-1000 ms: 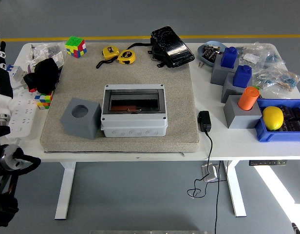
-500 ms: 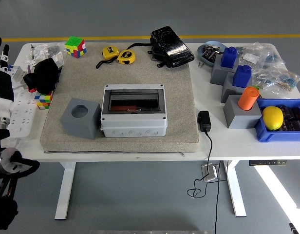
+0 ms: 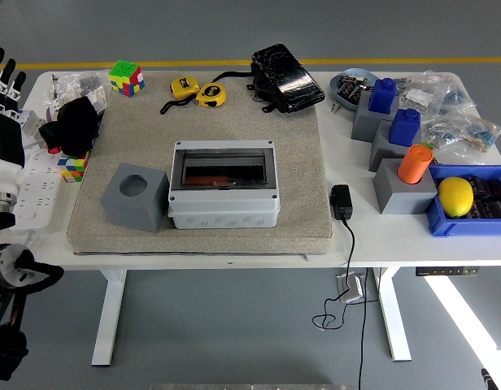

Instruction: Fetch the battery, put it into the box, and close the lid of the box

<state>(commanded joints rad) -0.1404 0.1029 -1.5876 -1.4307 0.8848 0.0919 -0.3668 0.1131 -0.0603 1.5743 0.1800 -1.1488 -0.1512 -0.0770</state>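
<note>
The grey plastic box sits mid-table on a beige mat, its dark see-through lid lying flat over it. An orange cylinder stands upright in a grey holder at the right. Two blue cells stand in grey holders behind it. My left hand is at the far left edge of the table, far from the box, fingers straight and spread, holding nothing. My right hand is out of view.
A grey block with a round hole stands left of the box. Cube puzzles, tape measures, a black pouch, a white power strip, a blue bin with a lemon and a black adapter surround the mat.
My left hand has shifted slightly up and to the right at the table's left edge. Nothing on the table has moved.
</note>
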